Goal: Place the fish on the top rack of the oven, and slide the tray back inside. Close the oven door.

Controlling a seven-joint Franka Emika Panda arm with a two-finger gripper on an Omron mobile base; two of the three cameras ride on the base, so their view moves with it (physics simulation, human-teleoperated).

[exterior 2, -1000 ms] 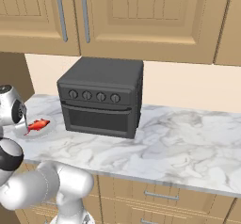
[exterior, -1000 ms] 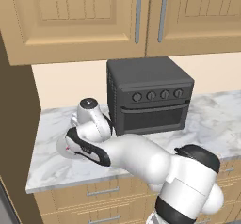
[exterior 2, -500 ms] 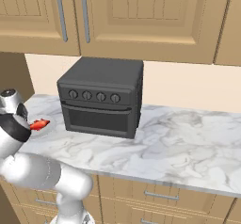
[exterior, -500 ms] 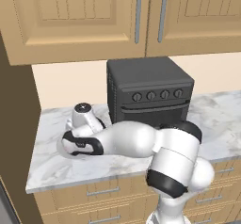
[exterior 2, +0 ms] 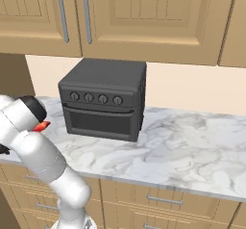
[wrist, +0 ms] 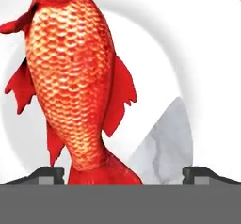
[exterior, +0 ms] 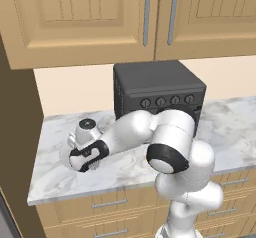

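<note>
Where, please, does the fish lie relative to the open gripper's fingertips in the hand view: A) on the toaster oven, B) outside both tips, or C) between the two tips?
C: the fish's tail sits low between the gripper's two spread fingertips, on a white plate.

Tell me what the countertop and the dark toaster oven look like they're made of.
The countertop looks like polished marble: white with grey veining. It could be a stone-look laminate. The toaster oven looks like matte dark grey painted metal, with flat, unreflective panels; its knobs' material is unclear.
</note>
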